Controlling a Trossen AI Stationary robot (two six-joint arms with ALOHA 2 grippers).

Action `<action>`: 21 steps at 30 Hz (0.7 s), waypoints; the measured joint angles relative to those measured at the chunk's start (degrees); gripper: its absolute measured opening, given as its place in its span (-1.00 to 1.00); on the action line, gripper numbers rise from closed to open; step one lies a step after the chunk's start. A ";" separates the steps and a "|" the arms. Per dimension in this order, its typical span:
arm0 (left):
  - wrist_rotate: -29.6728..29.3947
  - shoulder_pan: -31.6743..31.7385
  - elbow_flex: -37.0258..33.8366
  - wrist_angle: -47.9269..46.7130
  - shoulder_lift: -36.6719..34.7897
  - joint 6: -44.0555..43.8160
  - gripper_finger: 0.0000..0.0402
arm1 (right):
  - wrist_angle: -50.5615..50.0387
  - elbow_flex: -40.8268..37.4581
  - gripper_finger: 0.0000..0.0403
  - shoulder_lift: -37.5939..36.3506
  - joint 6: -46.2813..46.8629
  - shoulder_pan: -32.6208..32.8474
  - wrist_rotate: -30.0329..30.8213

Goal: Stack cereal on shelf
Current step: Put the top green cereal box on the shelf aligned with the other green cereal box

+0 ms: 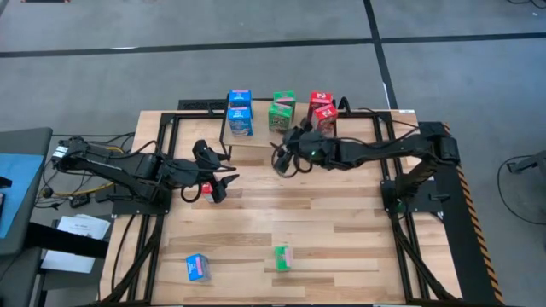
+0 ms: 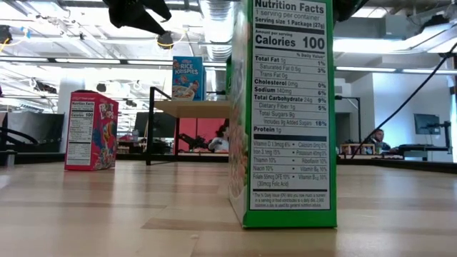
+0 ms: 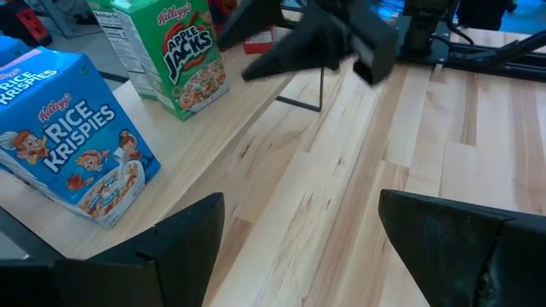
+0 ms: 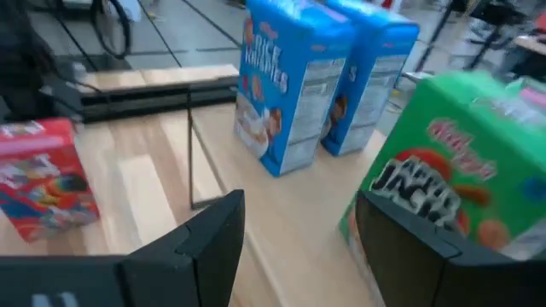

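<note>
Left gripper (image 1: 223, 183) spread, hovering beside red box (image 1: 206, 191); right gripper (image 1: 281, 159) spread, at shelf (image 1: 256, 141), six o'clock edge. Next: closing on red box.

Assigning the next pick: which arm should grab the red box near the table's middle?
Left, probably. Its open end effector hovers beside the red box; the right end effector sits near the shelf.

Both dark arms reach inward over the worktop from opposite sides. The left end effector (image 1: 223, 182) hangs high near the left-centre with its two fingers (image 3: 171, 247) spread wide and nothing between them. The right end effector (image 1: 280, 158) extends toward the far-centre, its fingers (image 4: 409, 230) likewise parted and empty, wrist angled downward.
</note>
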 joint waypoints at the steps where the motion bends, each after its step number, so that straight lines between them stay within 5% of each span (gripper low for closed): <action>1: 0.00 0.00 0.00 -0.02 0.01 0.00 0.51 | 0.05 0.06 0.24 0.63 -0.06 0.65 2.38; 6: 0.00 0.00 0.00 -0.26 0.00 0.29 0.51 | 0.62 2.34 0.24 3.38 -3.97 3.53 15.83; 21: 0.00 0.00 0.00 -0.26 0.00 0.68 0.51 | 0.10 2.89 0.24 3.66 -2.60 0.08 15.92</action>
